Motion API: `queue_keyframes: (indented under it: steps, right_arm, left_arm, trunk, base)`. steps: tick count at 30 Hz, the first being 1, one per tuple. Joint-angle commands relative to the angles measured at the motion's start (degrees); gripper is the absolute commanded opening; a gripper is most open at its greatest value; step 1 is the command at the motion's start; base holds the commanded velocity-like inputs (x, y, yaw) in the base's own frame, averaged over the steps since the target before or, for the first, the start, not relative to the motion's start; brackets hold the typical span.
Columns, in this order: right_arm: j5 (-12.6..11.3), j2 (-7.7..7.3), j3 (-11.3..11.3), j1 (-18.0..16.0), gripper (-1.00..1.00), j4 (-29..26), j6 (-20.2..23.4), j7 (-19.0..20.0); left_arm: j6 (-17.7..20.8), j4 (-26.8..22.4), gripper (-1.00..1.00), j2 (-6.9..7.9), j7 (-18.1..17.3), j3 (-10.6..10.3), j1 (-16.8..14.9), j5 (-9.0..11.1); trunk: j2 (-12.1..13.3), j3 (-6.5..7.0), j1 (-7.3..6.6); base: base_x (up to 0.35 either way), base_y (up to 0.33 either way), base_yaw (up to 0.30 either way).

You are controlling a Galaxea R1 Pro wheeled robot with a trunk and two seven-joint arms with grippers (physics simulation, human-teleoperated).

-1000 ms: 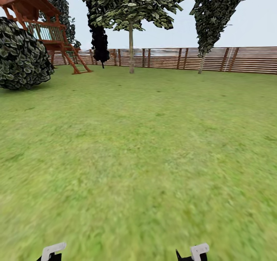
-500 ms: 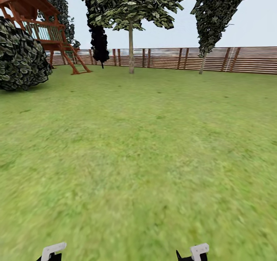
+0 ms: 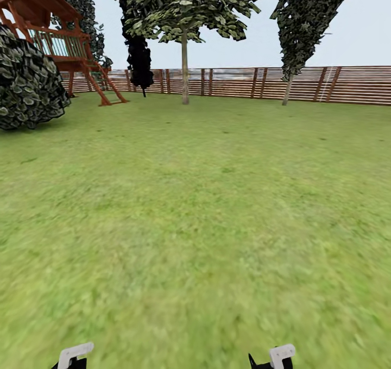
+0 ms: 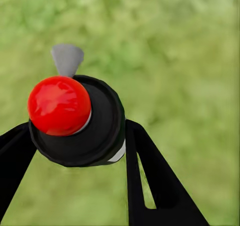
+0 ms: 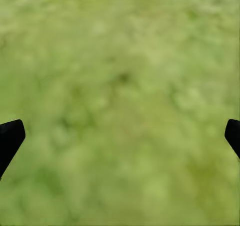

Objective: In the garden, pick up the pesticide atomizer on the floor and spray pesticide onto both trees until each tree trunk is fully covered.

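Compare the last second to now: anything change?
Only the view: the bush and playhouse slide slightly left while the thick-trunked tree holds, so the camera moved, not the things. Unchanged: left gripper stays shut on the atomizer, right gripper stays open over grass.
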Motion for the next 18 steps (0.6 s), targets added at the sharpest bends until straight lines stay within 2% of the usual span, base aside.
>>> queue_keyframes:
  steps: [1,18]
  right_arm:
    - [0.0,-0.01,0.0,0.0,1.00,0.0,0.0,0.0]
    - [0.0,0.03,0.0,0.0,1.00,0.0,0.0,0.0]
  left_arm:
    - [0.0,0.0,-1.00,0.01,0.0,0.0,0.0,0.1]
    - [0.0,0.0,-1.00,0.02,-0.7,0.0,0.0,0.0]
  trunk:
    - [0.0,0.00,0.00]
    - [0.0,0.00,0.00]
  base:
    - [0.339,0.000,0.000]
    - [0.339,0.000,0.000]
